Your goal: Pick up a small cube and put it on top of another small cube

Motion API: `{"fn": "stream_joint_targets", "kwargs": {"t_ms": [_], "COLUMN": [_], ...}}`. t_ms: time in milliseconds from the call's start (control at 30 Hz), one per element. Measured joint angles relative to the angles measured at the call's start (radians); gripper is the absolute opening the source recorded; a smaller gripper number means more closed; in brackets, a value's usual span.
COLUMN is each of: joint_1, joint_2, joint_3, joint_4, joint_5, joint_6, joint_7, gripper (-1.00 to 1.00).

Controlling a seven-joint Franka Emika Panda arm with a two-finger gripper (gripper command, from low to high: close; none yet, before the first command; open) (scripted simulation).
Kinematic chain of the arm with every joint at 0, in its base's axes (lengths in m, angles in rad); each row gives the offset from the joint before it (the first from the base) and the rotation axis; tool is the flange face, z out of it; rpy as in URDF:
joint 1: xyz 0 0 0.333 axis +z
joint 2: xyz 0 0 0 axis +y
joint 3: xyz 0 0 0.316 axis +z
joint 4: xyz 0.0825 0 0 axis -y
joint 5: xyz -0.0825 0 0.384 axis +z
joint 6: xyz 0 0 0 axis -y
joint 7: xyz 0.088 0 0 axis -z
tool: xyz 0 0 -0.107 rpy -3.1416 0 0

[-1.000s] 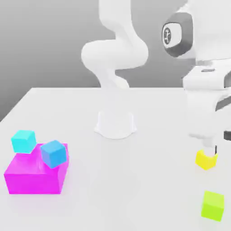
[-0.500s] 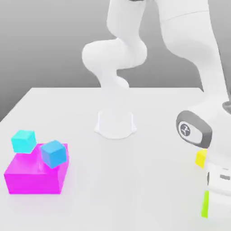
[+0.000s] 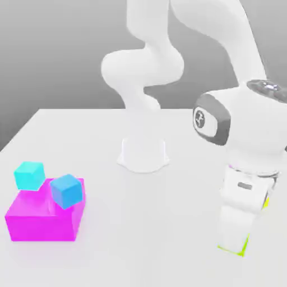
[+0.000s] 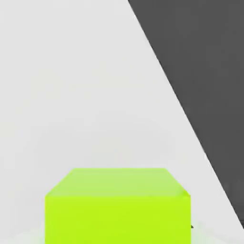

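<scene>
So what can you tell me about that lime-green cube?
The lime-green cube is a plain, matte-looking block with flat faces and sharp edges, held in the gripper above the white table. In the exterior view the robot's hand stands in front of it, leaving a green sliver low on that view's right.

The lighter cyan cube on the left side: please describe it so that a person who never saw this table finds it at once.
Find the big magenta block at the exterior view's left, on the white table. Two small blue-toned cubes are at its top. The cyan cube is the paler, turquoise one at the far left corner; the other cube is deeper blue.
</scene>
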Motion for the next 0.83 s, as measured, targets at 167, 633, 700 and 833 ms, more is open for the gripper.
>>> {"fn": "stream_joint_targets", "kwargs": {"t_ms": [167,633,700,833], "joint_1": [-0.254,-0.609,-0.601,-0.597], "joint_2": [-0.169,-0.428,-0.370,-0.343], "joint_3": [-0.131,-0.508,-0.526,-0.533], "joint_4": [-0.073,-0.276,-0.294,-0.302], "joint_5": [-0.042,-0.080,-0.061,-0.053], "joint_6": [-0.081,-0.148,-0.073,-0.038], "joint_7": [-0.090,-0.375,-0.393,-0.400], "gripper": [-1.00,-1.00,-1.00,1.00]}}
